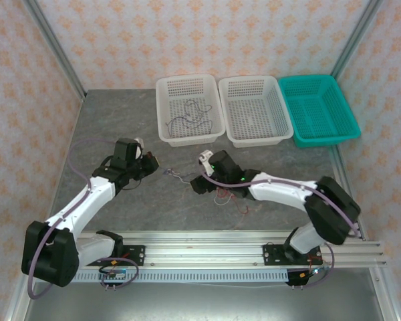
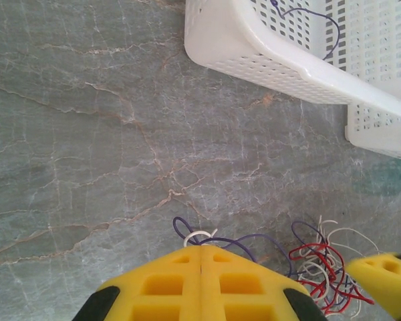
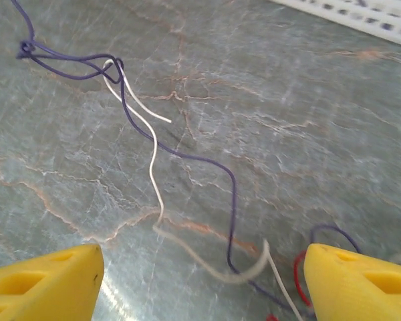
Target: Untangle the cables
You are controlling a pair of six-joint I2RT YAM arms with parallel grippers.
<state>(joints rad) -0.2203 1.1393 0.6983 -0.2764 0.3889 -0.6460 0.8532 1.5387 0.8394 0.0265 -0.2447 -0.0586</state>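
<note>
Nearest me, the left gripper [image 2: 200,249] is clenched, yellow ribbed fingers pinching one end of the cables [image 2: 314,257]. I see thin purple and white strands running left to right over the grey veined table [image 1: 113,114] to a curly red-white tangle by the right gripper [image 3: 200,287], jaws wide apart, released. Behind, a perforated white basket [image 1: 166,114] holds one loose dark cable [image 1: 190,115], with a second white basket [image 1: 250,79] and a teal basket [image 1: 307,78] alongside.

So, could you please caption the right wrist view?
Open right tool straddles a purple cable and a white cable on the marbled table.
</note>
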